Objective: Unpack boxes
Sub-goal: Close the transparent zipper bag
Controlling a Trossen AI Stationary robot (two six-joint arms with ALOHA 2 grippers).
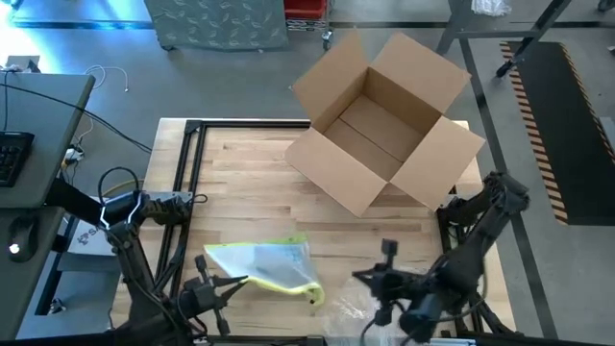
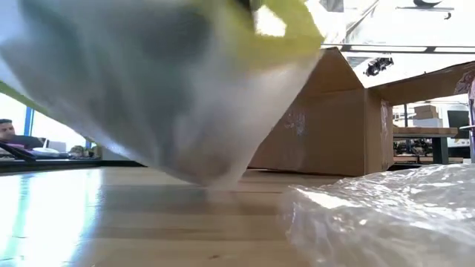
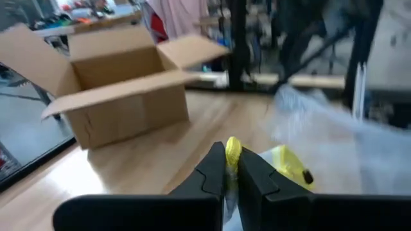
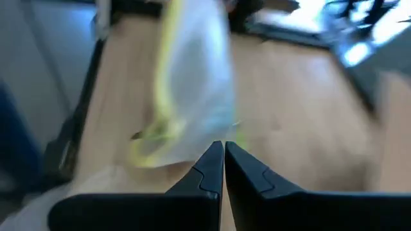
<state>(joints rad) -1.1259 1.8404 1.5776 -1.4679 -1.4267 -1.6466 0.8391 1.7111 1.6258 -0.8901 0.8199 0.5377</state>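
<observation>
— While the carton (image 1: 380,125) sits open in the upper middle of the high view, flaps spread and its floor showing bare, what is the left gripper (image 1: 223,284) holding?

— Item one: clear sleeve with yellow edge (image 1: 269,264), lower middle of the frame, lifted off the table (image 1: 250,183). The left gripper's fingers are pinched on its yellow edge at the sleeve's left end.

— And the right gripper (image 1: 382,280)?

— Item two: lower right of centre, fingers pressed together, nothing between them that I can see. Crinkly plastic film (image 1: 348,317) lies beside it at the bottom edge.

— So which step is this?

— Contents look to be out already; I'd judge this as carrying the sleeve clear of the carton.

— Next move?

— Probably opening the right gripper and closing it on the sleeve's right end, while the left still holds the sleeve up.
</observation>
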